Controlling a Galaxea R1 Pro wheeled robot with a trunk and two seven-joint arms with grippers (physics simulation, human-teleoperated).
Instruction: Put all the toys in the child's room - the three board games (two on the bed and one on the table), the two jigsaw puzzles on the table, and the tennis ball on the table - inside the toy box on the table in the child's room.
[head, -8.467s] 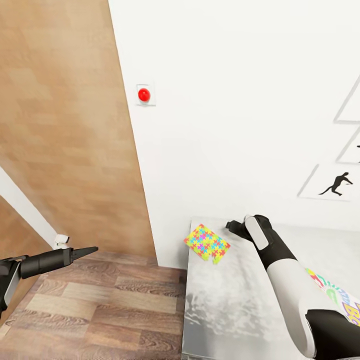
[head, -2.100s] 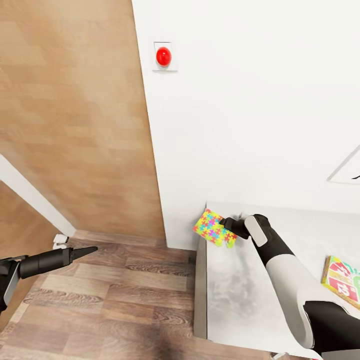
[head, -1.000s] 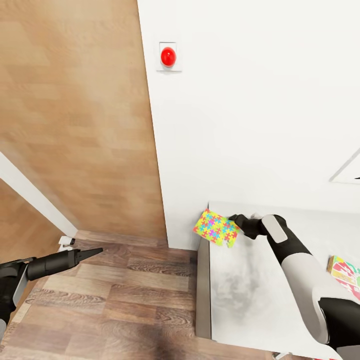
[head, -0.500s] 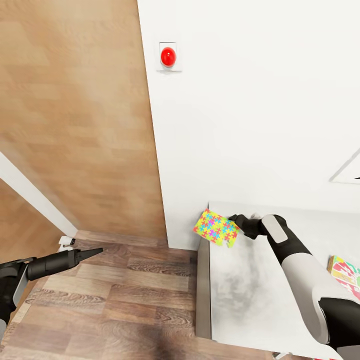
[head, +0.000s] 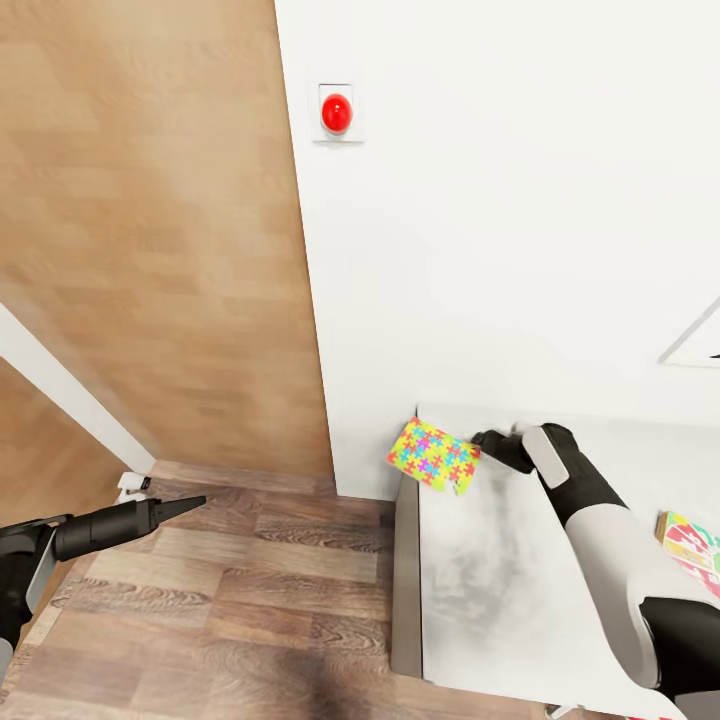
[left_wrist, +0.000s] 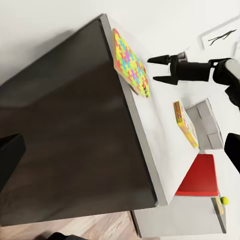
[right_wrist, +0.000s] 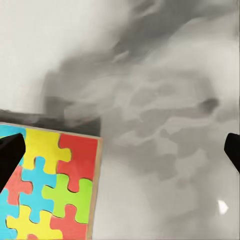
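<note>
One jigsaw puzzle (head: 432, 456) lies flat on the table's (head: 480, 570) far left corner, slightly over the edge; it is also in the left wrist view (left_wrist: 130, 62) and the right wrist view (right_wrist: 50, 185). My right gripper (head: 488, 441) (left_wrist: 159, 69) is open just to the right of it, a small gap away, with nothing between its fingers. A colourful board game (head: 692, 545) (left_wrist: 185, 125) lies further right, beside the grey toy box (left_wrist: 207, 122). The tennis ball (left_wrist: 225, 200) sits on a lower surface. My left gripper (head: 190, 502) hangs open over the floor.
A white wall with a red button (head: 337, 113) stands behind the table. A wooden door (head: 150, 230) is to the left. Wood-plank floor (head: 250, 600) runs left of the table. A red chair seat (left_wrist: 200, 175) is by the table's side.
My right gripper has drawn back to the right from the puzzle's edge, leaving a small gap. The puzzle stays at the corner. Earlier the camera shifted; the left arm has held still.
</note>
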